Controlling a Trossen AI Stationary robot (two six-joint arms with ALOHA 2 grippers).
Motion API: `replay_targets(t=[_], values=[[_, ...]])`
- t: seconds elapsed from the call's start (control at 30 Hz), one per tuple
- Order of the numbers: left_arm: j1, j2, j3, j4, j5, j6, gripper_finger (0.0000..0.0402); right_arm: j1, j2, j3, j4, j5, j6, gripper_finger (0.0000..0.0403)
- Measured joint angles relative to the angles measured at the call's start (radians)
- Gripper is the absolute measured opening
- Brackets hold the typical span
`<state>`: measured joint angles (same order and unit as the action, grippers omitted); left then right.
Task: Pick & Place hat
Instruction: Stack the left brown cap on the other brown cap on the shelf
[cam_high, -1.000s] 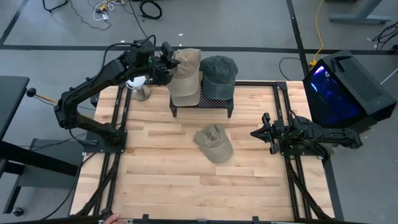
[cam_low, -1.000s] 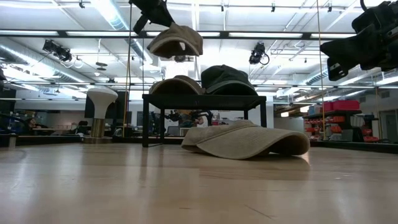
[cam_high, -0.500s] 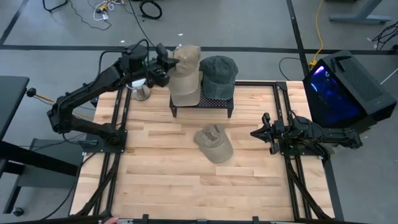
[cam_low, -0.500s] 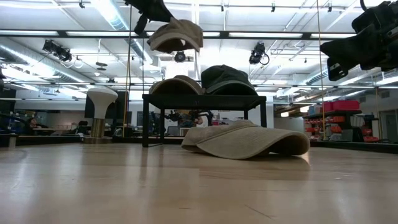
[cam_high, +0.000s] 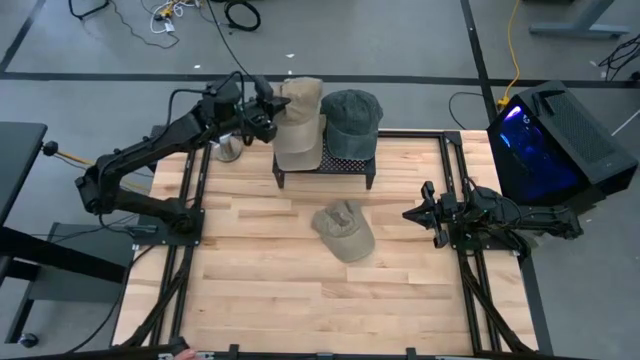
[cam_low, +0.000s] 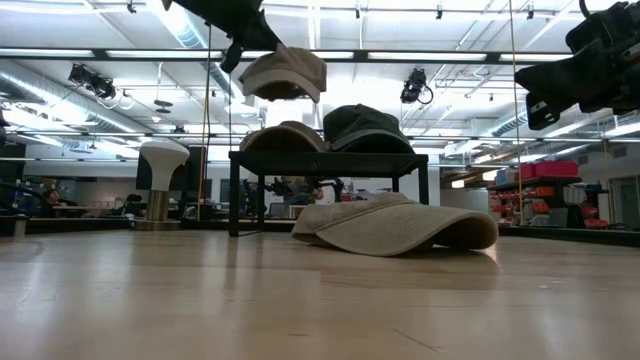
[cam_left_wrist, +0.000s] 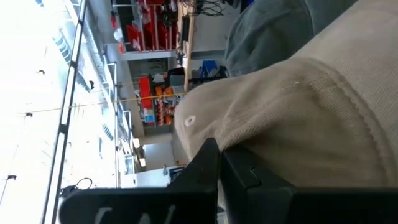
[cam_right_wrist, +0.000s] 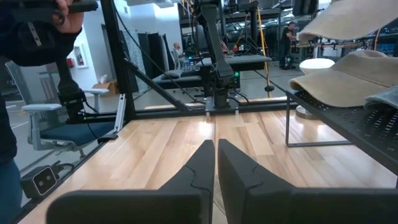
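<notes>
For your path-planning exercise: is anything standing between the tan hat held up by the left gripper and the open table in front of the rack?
Nothing visible blocks it. The left gripper holds the tan hat above the rack; another hat lies on the table.

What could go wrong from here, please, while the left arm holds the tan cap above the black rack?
The left gripper pinches only an edge of the tan fabric cap, so the cap could slip and fall. It hangs right above another tan cap and a dark green cap on the black metal rack; lowering or swinging could knock either off.
</notes>
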<state>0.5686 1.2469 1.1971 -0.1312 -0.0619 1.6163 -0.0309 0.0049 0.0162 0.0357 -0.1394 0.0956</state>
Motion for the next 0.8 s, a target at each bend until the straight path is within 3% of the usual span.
replay_targets(t=[0.5, 0.8], values=[[0.000, -0.011, -0.163, 0.199, 0.007, -0.006, 0.0002, 0.000, 0.000, 0.000, 0.000, 0.000, 0.000, 0.0025], [0.006, -0.012, -0.201, 0.254, 0.020, -0.008, 0.0002, 0.000, 0.000, 0.000, 0.000, 0.000, 0.000, 0.0025]])
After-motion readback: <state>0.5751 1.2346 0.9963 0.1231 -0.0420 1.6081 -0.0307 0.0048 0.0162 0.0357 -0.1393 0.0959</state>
